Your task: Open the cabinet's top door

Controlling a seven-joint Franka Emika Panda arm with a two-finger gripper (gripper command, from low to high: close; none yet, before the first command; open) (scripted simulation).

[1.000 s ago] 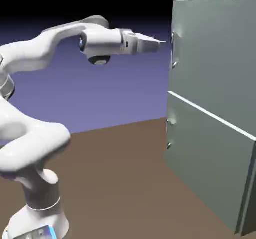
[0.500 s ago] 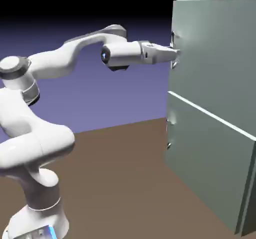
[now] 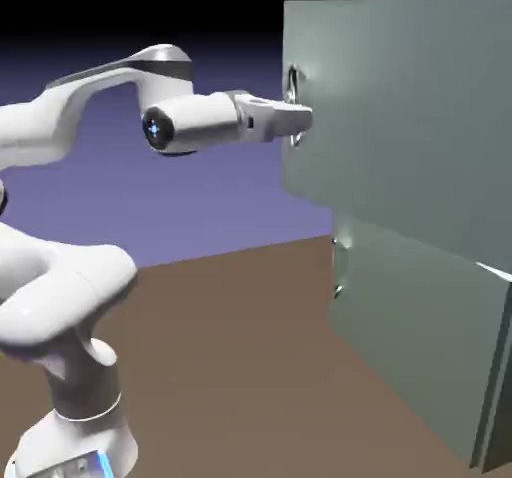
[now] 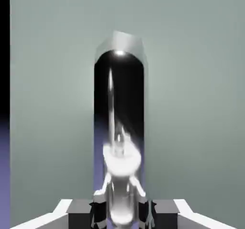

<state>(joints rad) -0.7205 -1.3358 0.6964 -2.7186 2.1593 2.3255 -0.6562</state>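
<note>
Spotter: What does your gripper have?

Operator: I have the gripper closed on the top door's handle. In the hand view the shiny bar runs up from between my fingertips, which sit at the bottom, one on each side of it.

Spotter: Where on the handle?

Operator: On its lower part. In the exterior view most of the loop shows above my fingers, and a short piece pokes out below them.

Spotter: And the door itself?

Operator: The top door is right in front of the gripper, its grey-green face filling most of my hand view. It's partly open: its handle edge juts out past the lower door, toward the exterior view's left.

Spotter: How about the rest of the cabinet?

Operator: It stands at the exterior view's right. The lower door is in line with it, and the lower handle is below my gripper, well apart from it.

Spotter: Your arm?

Operator: My white arm rises at the exterior view's left, bends over near the top and reaches across to the handle. Brown ground lies between its base and the cabinet, with the blue-violet backdrop behind.
</note>
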